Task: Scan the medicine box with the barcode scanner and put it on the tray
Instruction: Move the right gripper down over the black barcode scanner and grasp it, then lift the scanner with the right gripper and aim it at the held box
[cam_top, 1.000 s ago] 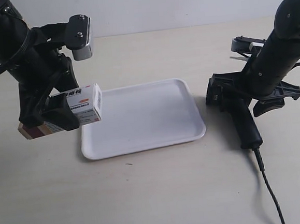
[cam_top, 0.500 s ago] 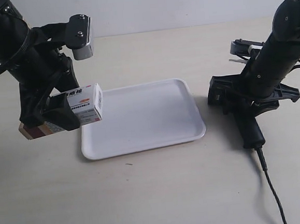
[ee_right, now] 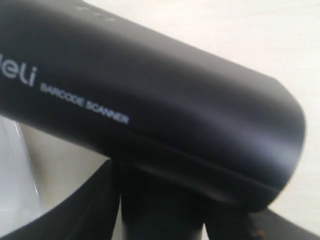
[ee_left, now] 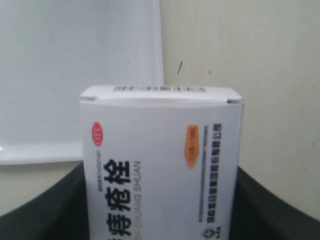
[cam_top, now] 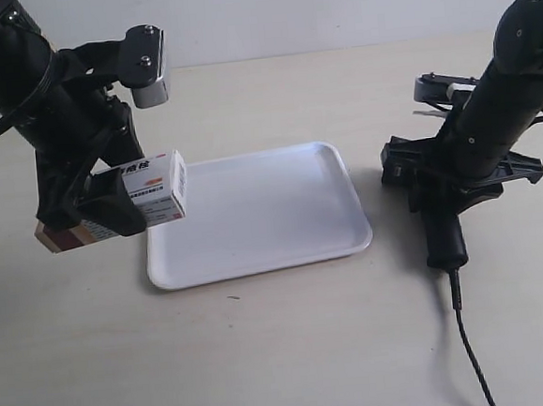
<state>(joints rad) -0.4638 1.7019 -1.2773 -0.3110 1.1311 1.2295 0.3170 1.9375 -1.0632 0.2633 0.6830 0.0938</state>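
The white medicine box (cam_top: 155,187) hangs in the air just off the near-left edge of the white tray (cam_top: 263,213), its dark red end pointing away from the tray. My left gripper (cam_top: 112,211) is shut on it, and its dark fingers (ee_left: 45,210) flank the box (ee_left: 160,165), whose black Chinese print faces the camera. The black barcode scanner (cam_top: 437,213) is to the right of the tray, head toward the back and handle toward the front. My right gripper (cam_top: 458,184) is shut around its handle. The scanner head (ee_right: 150,90) fills the right wrist view.
The scanner's black cable (cam_top: 466,338) runs from the handle end toward the front edge of the beige table. The tray (ee_left: 75,75) lies behind the box in the left wrist view. A pale wall bounds the table at the back.
The right arm has shifted the scanner: its handle end swung slightly toward the tray and the cable followed. The left arm and the box have stayed still.
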